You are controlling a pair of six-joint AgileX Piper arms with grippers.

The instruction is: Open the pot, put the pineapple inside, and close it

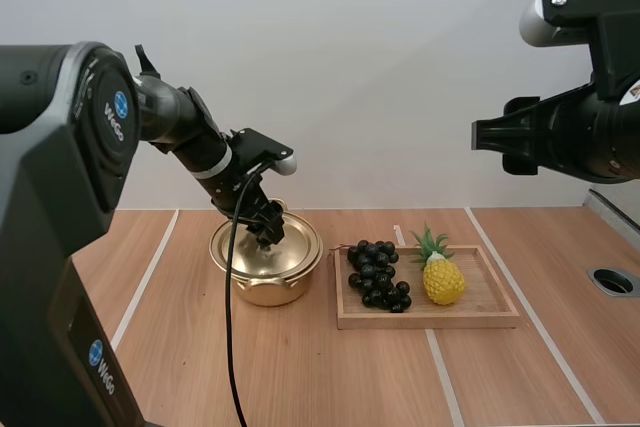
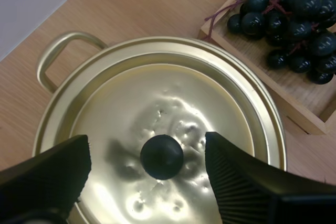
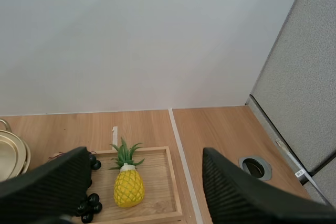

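Wooden table (image 1: 300,367): pot (image 1: 265,262) lidded; tray (image 1: 430,320) holds grapes (image 1: 376,273), pineapple (image 1: 442,275).

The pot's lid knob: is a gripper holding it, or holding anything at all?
Nothing is held. The left gripper stands open either side of the knob on the lid, not touching it; the right gripper is open too.

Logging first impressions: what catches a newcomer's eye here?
A shiny gold metal pot, lid on, stands left of a shallow wooden tray, the open left end effector flanking the lid's round black knob. A yellow pineapple and a dark grape bunch lie on the tray.
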